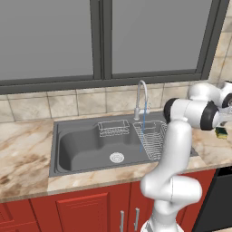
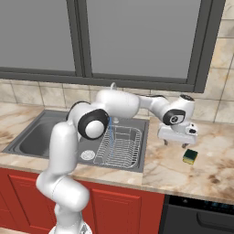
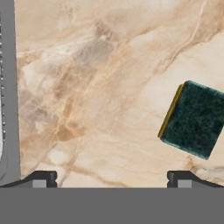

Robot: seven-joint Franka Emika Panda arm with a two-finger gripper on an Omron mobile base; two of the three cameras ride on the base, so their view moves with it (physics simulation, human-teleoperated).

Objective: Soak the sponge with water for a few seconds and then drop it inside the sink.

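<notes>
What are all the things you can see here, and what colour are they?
sponge: one, yellow with dark green top, on the counter right of the sink
sink: one, dark grey, set in the counter
water: one thin pale blue stream under the faucet
faucet: one, chrome, behind the sink
wire baskets: two, silver, inside the sink
counter: one, beige marble
cabinets: red, below the counter
window: grey, above
hand: one, white, open, above the counter left of the sponge

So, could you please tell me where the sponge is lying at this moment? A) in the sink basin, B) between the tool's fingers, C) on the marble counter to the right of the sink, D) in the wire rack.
C: the sponge lies green side up on the counter right of the sink, with the open tool hovering beside it, not touching.
</notes>
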